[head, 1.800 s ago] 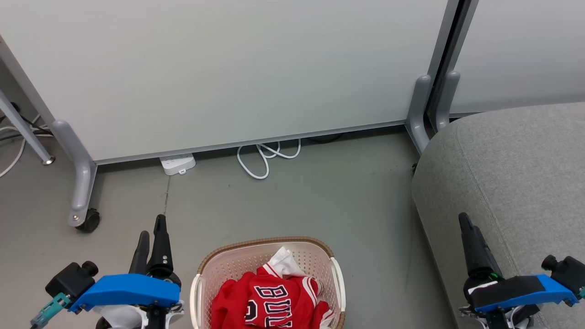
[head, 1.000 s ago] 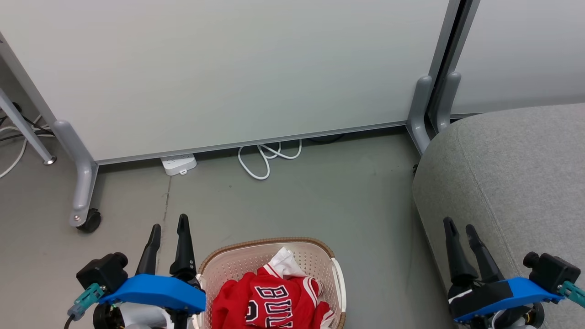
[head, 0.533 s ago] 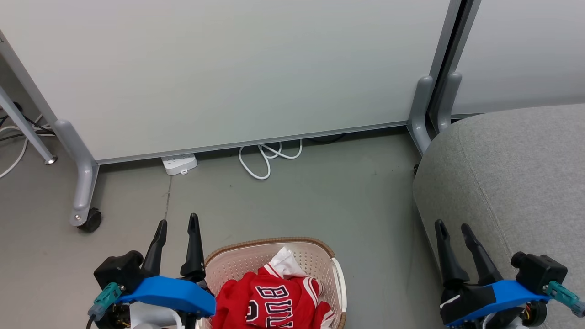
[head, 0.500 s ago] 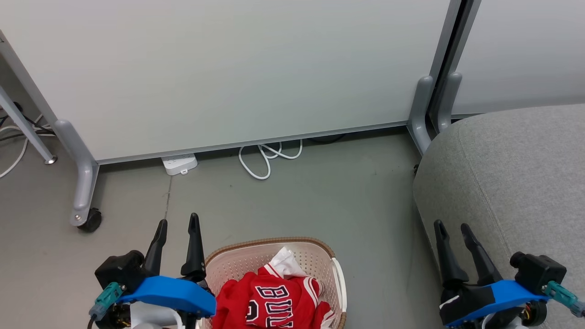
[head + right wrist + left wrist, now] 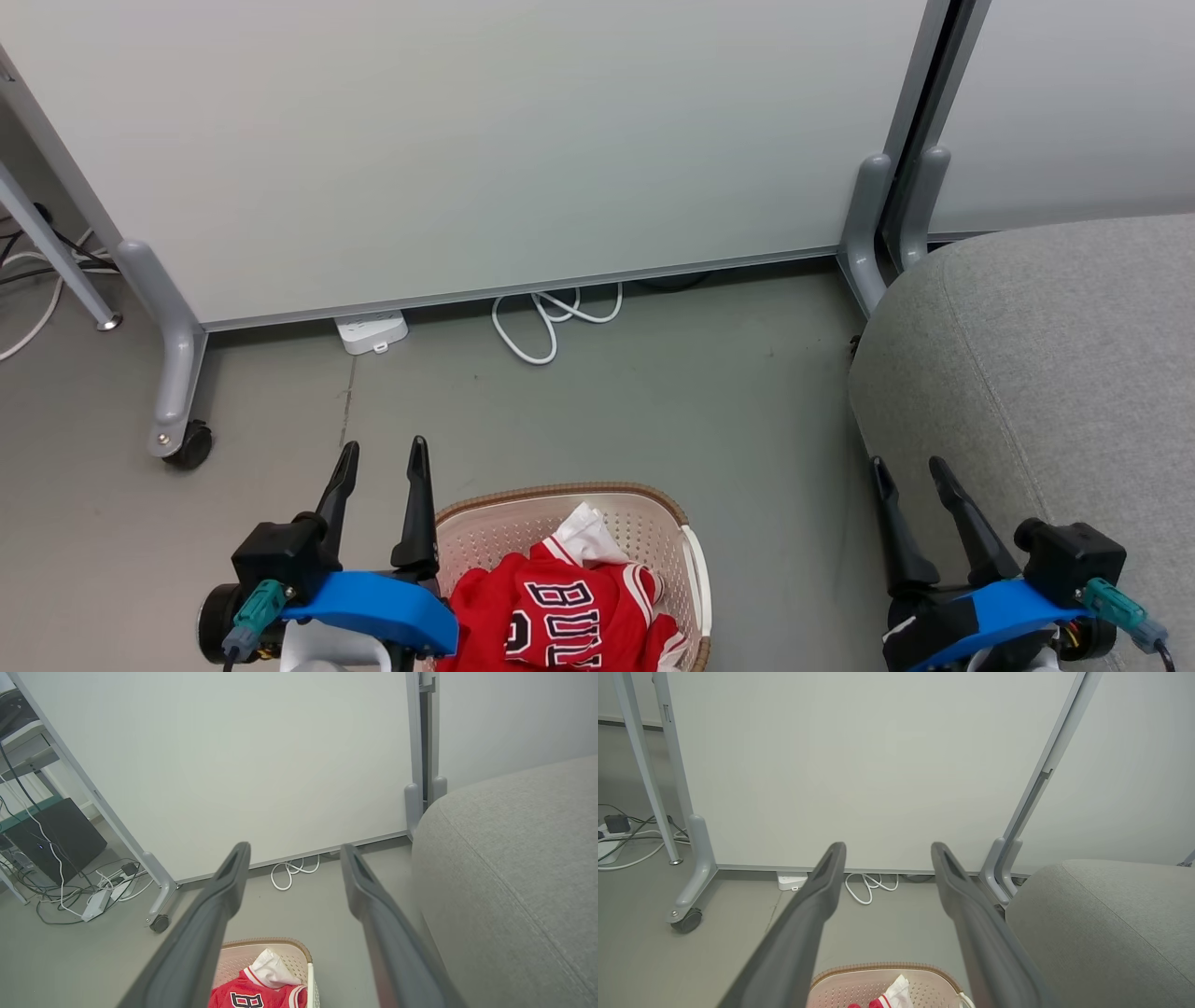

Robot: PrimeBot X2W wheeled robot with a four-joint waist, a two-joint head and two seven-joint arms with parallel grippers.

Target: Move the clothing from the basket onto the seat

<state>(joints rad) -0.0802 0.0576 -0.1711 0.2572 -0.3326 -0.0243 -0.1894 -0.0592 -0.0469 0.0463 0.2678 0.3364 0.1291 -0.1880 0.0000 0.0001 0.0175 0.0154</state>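
Note:
The cream basket (image 5: 644,519) with a brown rim sits on the floor at the bottom centre of the head view. A red BULLS jersey (image 5: 560,607), the clothing, lies bunched inside it, also seen in the right wrist view (image 5: 261,989). The grey seat (image 5: 1055,373) fills the right side. My left gripper (image 5: 383,453) stands open just left of the basket, above floor level, nothing between its fingers. My right gripper (image 5: 906,467) stands open at the seat's left edge, empty. The basket's far rim (image 5: 882,968) shows between the left fingers.
A pale wheeled partition panel (image 5: 467,140) stands behind, with a grey leg and caster (image 5: 187,443) at the left and a post (image 5: 868,215) by the seat. A white power strip (image 5: 371,331) and a looped white cable (image 5: 551,322) lie at its foot.
Both grippers have drifted inward toward the basket, the left rightward and the right leftward, and both have rolled so their two fingers show side by side. The head view has shifted slightly.

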